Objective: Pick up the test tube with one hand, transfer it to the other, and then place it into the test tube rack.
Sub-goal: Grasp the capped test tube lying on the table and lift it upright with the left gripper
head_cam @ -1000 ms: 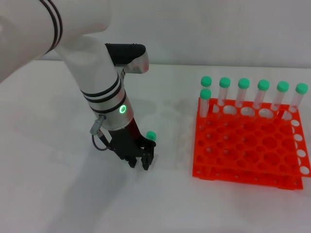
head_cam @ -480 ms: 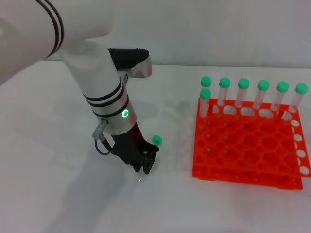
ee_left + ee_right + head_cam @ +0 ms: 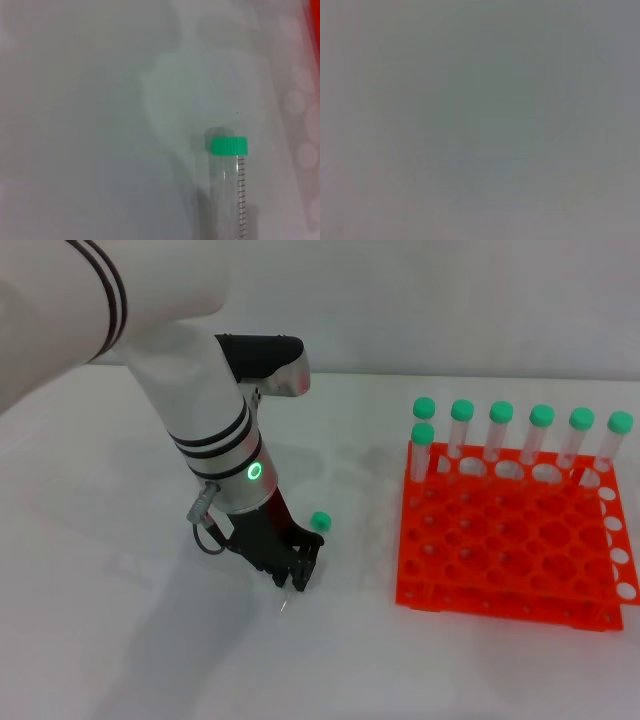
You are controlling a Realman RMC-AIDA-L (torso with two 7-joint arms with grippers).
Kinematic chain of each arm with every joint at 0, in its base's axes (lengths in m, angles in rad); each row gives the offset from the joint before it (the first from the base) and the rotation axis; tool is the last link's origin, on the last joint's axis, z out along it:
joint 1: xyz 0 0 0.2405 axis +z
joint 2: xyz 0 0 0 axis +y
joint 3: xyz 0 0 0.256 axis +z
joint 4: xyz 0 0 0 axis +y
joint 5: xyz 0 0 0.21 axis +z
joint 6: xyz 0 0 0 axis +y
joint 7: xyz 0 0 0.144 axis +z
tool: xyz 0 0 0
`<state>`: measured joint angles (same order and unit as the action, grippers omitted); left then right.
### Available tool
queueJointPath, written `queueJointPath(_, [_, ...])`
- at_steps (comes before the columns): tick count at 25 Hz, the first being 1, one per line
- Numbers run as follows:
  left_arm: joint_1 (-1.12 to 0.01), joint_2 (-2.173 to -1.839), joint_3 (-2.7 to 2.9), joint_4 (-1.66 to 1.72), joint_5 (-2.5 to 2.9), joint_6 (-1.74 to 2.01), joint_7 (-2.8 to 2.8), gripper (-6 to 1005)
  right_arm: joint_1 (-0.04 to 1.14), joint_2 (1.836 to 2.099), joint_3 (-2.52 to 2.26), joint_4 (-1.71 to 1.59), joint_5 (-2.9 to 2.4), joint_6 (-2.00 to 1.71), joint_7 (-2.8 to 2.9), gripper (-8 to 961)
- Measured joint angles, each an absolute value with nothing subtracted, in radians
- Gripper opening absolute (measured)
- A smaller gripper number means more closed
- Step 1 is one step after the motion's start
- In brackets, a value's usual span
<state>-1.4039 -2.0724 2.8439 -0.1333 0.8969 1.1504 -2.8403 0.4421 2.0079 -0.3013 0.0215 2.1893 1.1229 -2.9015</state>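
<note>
The left gripper (image 3: pixel 297 572) reaches down near the worktop's middle, its fingers closed around the test tube (image 3: pixel 312 532), seemingly to lift it for the handover. The tube is slim, clear and graduated, with a ribbed green cap (image 3: pixel 229 145). The orange test tube rack (image 3: pixel 510 540) sits toward the right edge, seven capped tubes (image 3: pixel 500 432) standing along its far side.

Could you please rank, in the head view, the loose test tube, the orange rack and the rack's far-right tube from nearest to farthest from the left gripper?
1. Loose test tube, at the left gripper.
2. Orange rack, to the right.
3. Far-right tube, at the rack's back right corner.
</note>
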Motion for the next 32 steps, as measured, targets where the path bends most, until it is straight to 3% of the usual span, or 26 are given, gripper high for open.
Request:
queueJointPath(17, [-1.396, -2.073, 2.845, -0.175, 0.843, 1.145, -2.775, 164, 0.441, 2.011, -0.298, 0.019, 2.192, 1.124, -2.901, 855])
queueJointPath(32, [-1.396, -2.066, 2.844, -0.371, 0.394, 1.067, -2.394, 167, 0.438, 2.013, -0.197, 0.012, 2.195, 1.123, -2.889, 855])
